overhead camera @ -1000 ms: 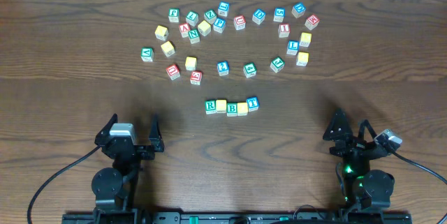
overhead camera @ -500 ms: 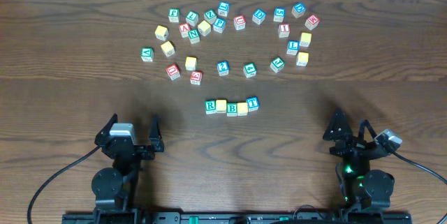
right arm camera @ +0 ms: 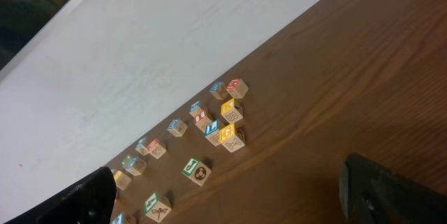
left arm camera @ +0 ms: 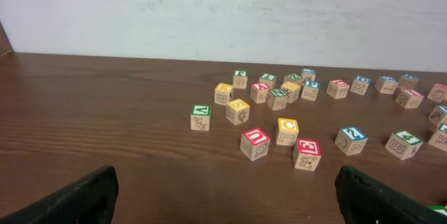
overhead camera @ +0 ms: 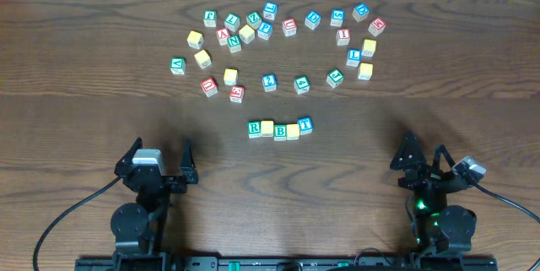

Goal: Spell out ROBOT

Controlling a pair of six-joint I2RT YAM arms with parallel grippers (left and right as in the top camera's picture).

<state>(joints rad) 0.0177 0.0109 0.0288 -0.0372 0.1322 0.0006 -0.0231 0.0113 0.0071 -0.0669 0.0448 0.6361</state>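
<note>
Five cubes form row at mid-counter point(overhead camera: 84, 136): R cube point(overhead camera: 254, 127), yellow cube point(overhead camera: 267, 127), B cube point(overhead camera: 280, 131), second yellow cube point(overhead camera: 293, 131), T cube point(overhead camera: 305, 124), neighbours touching or nearly so. Row slightly crooked, T cube set farther back. Word looks spelled; letters on yellow tops unreadable from overhead. Left pincer point(overhead camera: 159, 159) and right pincer point(overhead camera: 424, 157) spread wide, empty, well apart from row.

Risks:
- straightening nudge with wide jaws could scatter neighbours
- wrong yellow face up leaves O missing
- spare cubes point(overhead camera: 237, 94) near row could snag
</note>
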